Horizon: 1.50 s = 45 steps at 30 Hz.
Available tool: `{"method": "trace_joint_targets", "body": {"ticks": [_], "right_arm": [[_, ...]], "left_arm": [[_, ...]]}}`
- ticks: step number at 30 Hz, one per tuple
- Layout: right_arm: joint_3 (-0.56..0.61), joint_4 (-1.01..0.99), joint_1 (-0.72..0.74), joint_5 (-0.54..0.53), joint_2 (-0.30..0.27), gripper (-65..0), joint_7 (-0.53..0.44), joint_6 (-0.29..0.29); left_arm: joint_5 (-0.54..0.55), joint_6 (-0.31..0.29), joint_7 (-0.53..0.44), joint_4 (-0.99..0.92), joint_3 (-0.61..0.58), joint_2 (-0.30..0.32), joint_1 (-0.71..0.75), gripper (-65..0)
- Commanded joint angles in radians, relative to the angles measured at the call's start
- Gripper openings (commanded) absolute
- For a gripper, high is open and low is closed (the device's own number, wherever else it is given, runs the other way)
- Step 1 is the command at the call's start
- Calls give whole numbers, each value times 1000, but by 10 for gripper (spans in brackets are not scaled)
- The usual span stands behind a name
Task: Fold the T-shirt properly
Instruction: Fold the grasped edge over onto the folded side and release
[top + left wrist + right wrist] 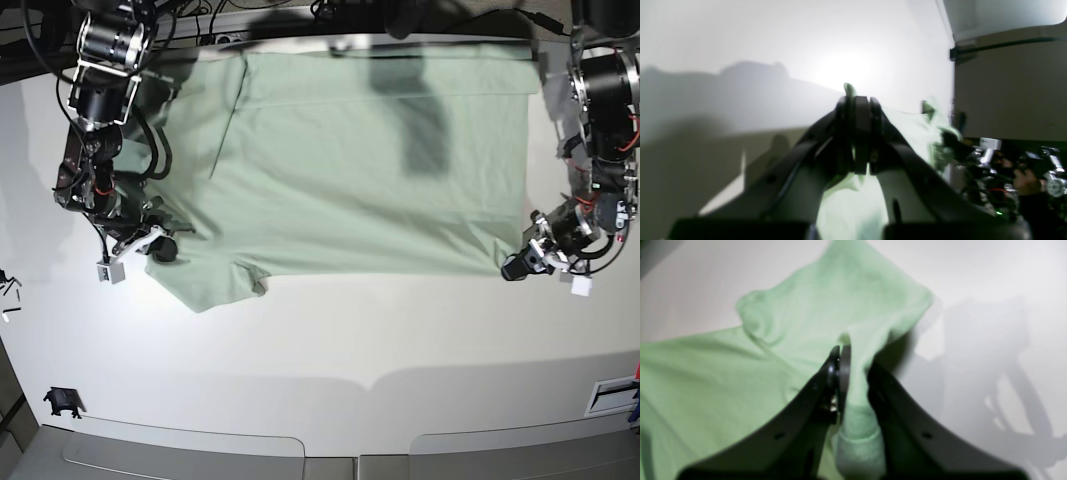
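**Both grippers pinched on the shirt at the table's two sides**

The pale mint-green short-sleeved cloth T-shirt (370,160) lies spread flat across the far half of a wide, matte white table (350,340), its long edges running left to right. One short sleeve sticks out toward the near left, ending in a loose corner on the bare surface. The far edge of the cloth reaches the table's far rim, where dark cables and equipment sit in shadow.

The right gripper (843,353), a black two-fingered claw seen at the left of the base view, is clamped on a raised fold of the T-shirt near that sleeve; its wrist camera shows a hemmed band of green cloth squeezed between the closed jaws. The left gripper (858,103), at the right of the base view, is pinched tight on the shirt's near right corner, with pale fabric bunched between and beneath its fingers.

The table's near half is bare and evenly lit, crossed by soft arm shadows. A small black clip-like object (62,401) rests near the left near edge. In the left wrist view a beige cabinet-like panel (1007,83) stands beyond the table.
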<state>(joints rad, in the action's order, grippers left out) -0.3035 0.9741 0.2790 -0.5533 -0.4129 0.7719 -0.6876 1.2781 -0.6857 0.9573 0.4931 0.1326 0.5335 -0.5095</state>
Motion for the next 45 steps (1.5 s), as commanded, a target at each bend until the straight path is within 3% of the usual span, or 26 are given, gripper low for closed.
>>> {"method": "trace_joint_targets", "body": {"ticks": [1, 9, 14, 18, 29, 40, 41, 43, 45], "right_arm": [[-5, 48, 4, -35, -19, -650, -7, -11], [-28, 374, -208, -56, -19, -650, 61, -11], [-141, 488, -320, -62, -19, -650, 86, -11], [-269, 500, -373, -166, -19, -650, 150, -11], [-507, 501, -493, -520, -18, -650, 432, -11], [-527, 501, -567, -524, 2, -650, 440, -11], [-527, 501, -567, -525, 3, -650, 439, -11], [-527, 501, -567, -525, 3, -523, 438, -11], [-529, 502, -567, -533, 2, -427, 427, -11]], "left_arm": [[51, -12, 9, 13, 4, 24, -23, -650], [173, -12, 132, 33, 4, 49, 20, -650], [205, -12, 228, 133, 4, 67, 102, -650], [205, -12, 306, 257, 5, 104, 192, -650], [205, -12, 322, 470, 5, 148, 414, -650], [205, -12, 299, 470, 6, 148, 444, -650], [205, -12, 299, 470, 6, 148, 443, -625], [205, -12, 299, 470, 11, 149, 443, -510], [205, -12, 299, 470, 45, 149, 443, -468]]}}
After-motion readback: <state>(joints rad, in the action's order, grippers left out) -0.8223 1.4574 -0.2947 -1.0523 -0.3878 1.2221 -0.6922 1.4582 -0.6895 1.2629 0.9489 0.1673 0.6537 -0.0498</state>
